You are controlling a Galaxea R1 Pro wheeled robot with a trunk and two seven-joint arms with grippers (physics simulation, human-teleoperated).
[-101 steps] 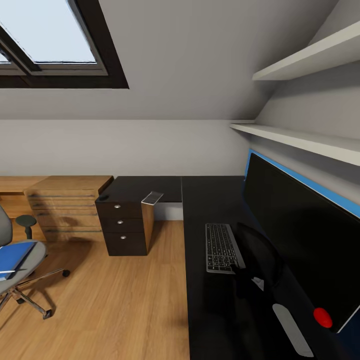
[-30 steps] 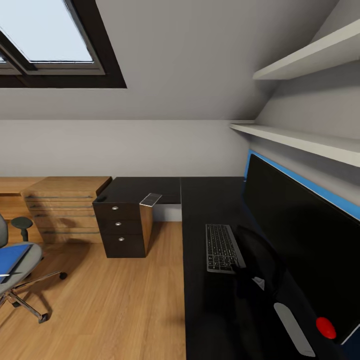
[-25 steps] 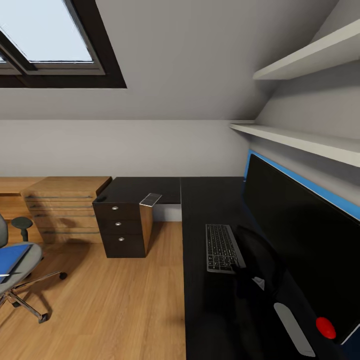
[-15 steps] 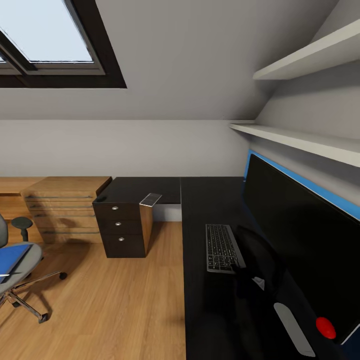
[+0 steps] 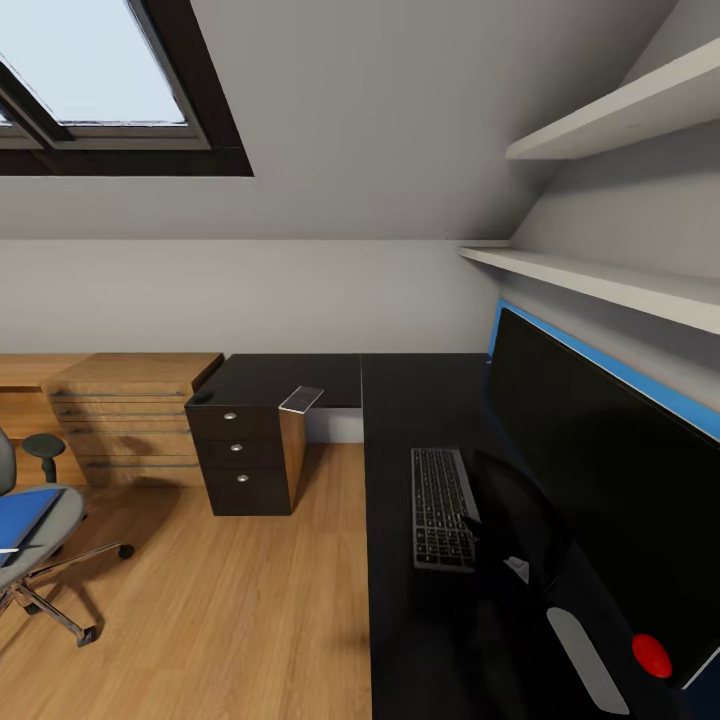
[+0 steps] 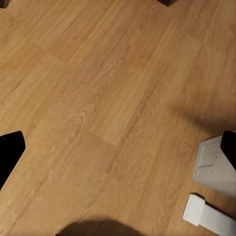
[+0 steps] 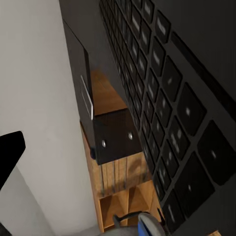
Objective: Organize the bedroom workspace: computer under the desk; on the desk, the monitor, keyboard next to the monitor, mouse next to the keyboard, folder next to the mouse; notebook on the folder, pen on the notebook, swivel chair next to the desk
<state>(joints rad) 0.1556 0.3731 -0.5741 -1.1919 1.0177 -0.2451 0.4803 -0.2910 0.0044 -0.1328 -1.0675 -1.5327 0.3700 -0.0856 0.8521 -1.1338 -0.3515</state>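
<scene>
Glossy black L-shaped surface (image 5: 410, 420) carrying a slim silver-framed keyboard (image 5: 443, 495) with black keys, just beside the wide flat black monitor (image 5: 600, 470); right tool (image 5: 490, 545) dark against the monitor's stand, touching the keyboard's near end, grip impossible to tell. Left tool (image 6: 118, 147) spread wide and empty over warm wood-plank floor (image 6: 98, 98). Well off to the left, grey padded swivel chair (image 5: 40, 540) bearing the flat blue folder (image 5: 20, 515), under sloped grey ceiling and skylight (image 5: 100, 70).
</scene>
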